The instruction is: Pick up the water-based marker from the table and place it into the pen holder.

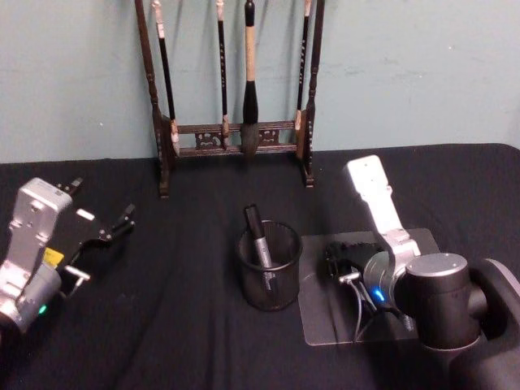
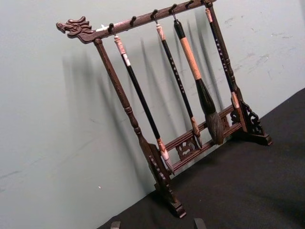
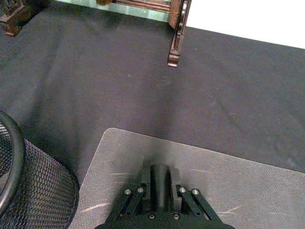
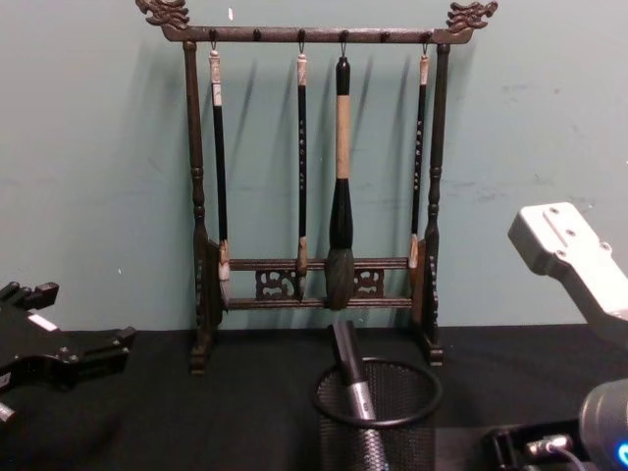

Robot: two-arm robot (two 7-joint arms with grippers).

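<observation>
One marker [image 1: 260, 240] in pen holder [image 1: 283, 291], lower end mesh-hidden; left hand [image 1: 104, 244] spread apart; right hand [image 1: 345, 260] nearly closed on something.

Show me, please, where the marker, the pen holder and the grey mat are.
marker [image 1: 254, 221]: head view, on its dark upper end, above the holder's rim.
pen holder [image 1: 286, 288]: head view, on its mesh wall.
grey mat [image 3: 248, 181]: right wrist view, on a bare part of it.
</observation>
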